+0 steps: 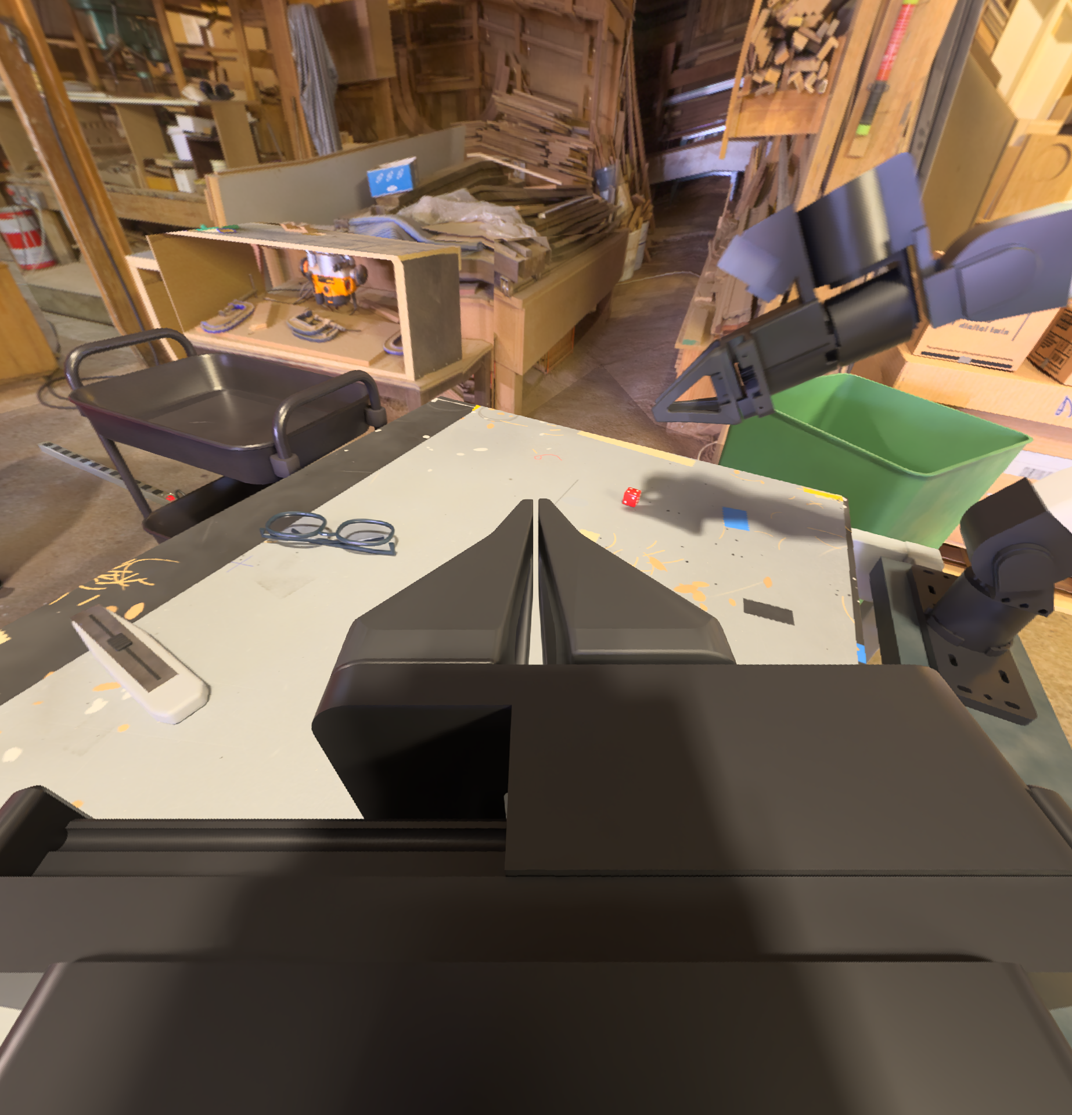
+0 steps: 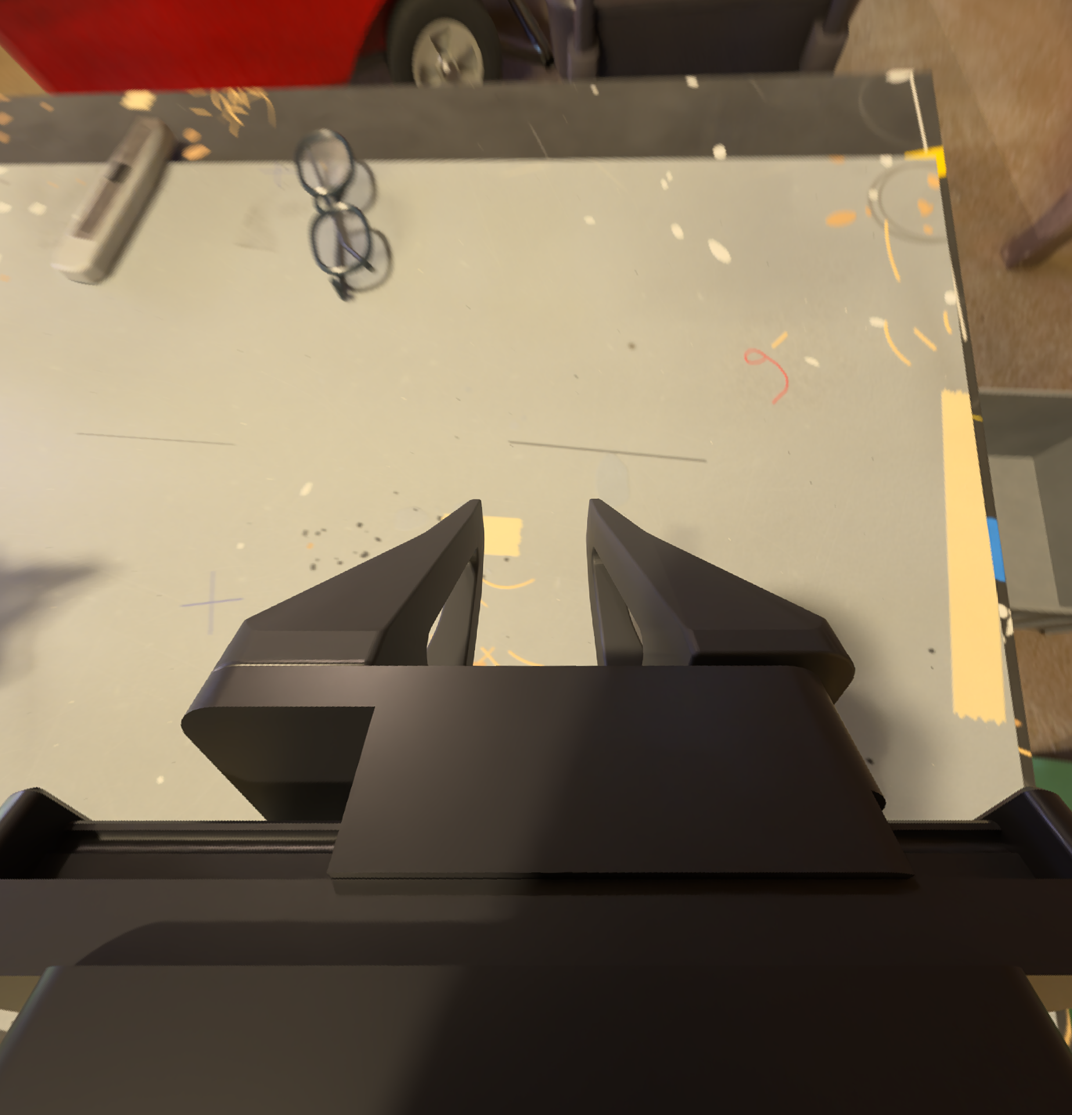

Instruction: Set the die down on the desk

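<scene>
A small red die [image 1: 631, 496] rests on the grey, paint-flecked desk [image 1: 449, 501], toward its far right part. My left gripper [image 1: 535, 504] is shut and empty, low over the desk, to the left of the die and nearer than it. My right gripper [image 1: 663, 413] hangs in the air above the die and slightly beyond it, apart from it. In the right wrist view the right gripper [image 2: 535, 504] is open with nothing between its fingers and looks down on the desk [image 2: 521, 362]. The die does not show in that view.
A pair of dark-rimmed glasses [image 1: 331, 534] [image 2: 340, 211] and a pale utility knife [image 1: 138, 663] [image 2: 114, 199] lie on the desk's left side. A green bin [image 1: 871, 458] stands off the right edge and a black cart [image 1: 220, 410] off the far left. The right arm's base [image 1: 992, 615] sits at the right edge.
</scene>
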